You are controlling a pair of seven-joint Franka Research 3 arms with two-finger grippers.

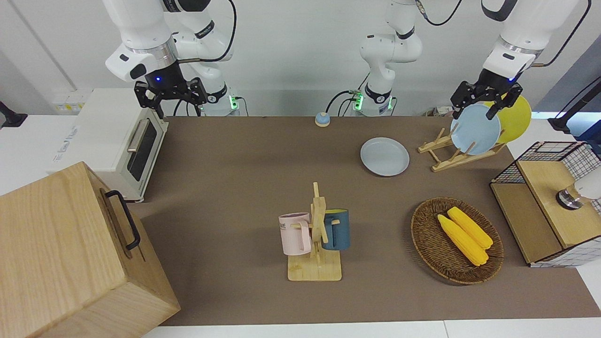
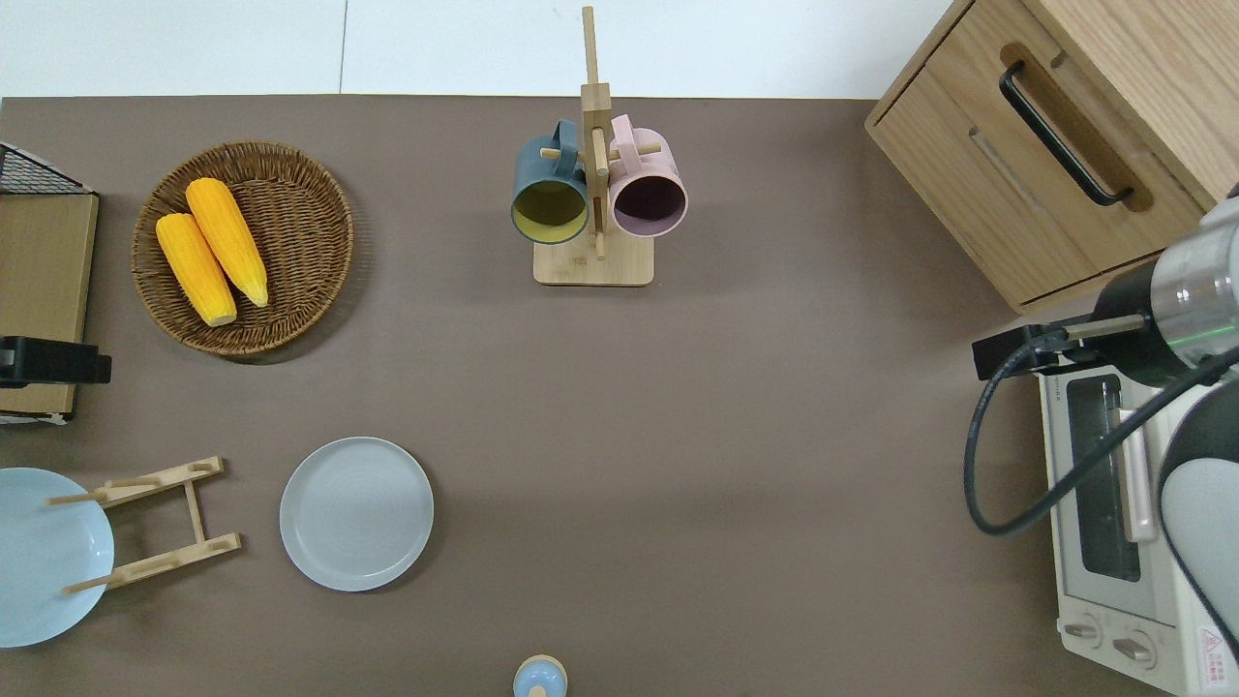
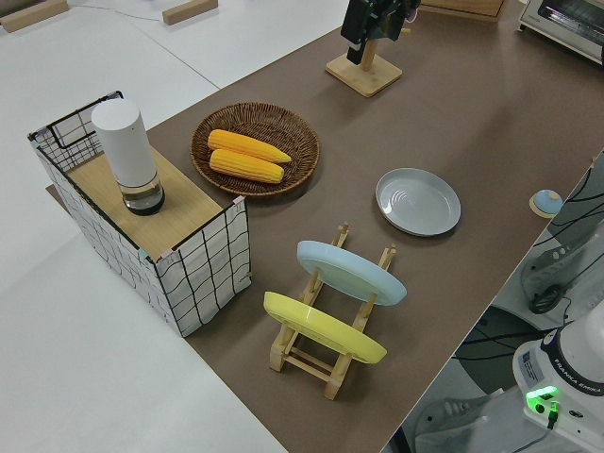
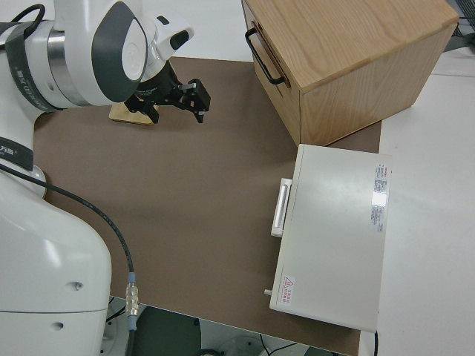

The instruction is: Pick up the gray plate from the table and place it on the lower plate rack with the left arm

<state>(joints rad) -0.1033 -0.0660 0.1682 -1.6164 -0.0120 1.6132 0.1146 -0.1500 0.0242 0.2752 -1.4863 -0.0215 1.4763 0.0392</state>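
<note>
The gray plate (image 1: 384,156) lies flat on the brown table, beside the plate rack (image 1: 441,157); it also shows in the overhead view (image 2: 356,513) and the left side view (image 3: 418,201). The rack's (image 2: 160,523) lowest slot is bare. Its upper slots hold a light-blue plate (image 1: 474,134) and a yellow plate (image 1: 516,119). My left gripper (image 1: 474,111) is open and empty, up in the air. In the overhead view its black body (image 2: 58,360) is at the edge, over the shelf's corner between the rack and the corn basket. My right gripper (image 1: 174,105) is open and parked.
A wicker basket (image 2: 319,194) with two corn cobs lies farther from the robots than the rack. A wire-sided wooden shelf (image 1: 540,202) stands at the left arm's end. A mug stand (image 2: 592,261), a wooden box (image 1: 70,253), a toaster oven (image 1: 127,145) and a small bell (image 1: 322,119) are around.
</note>
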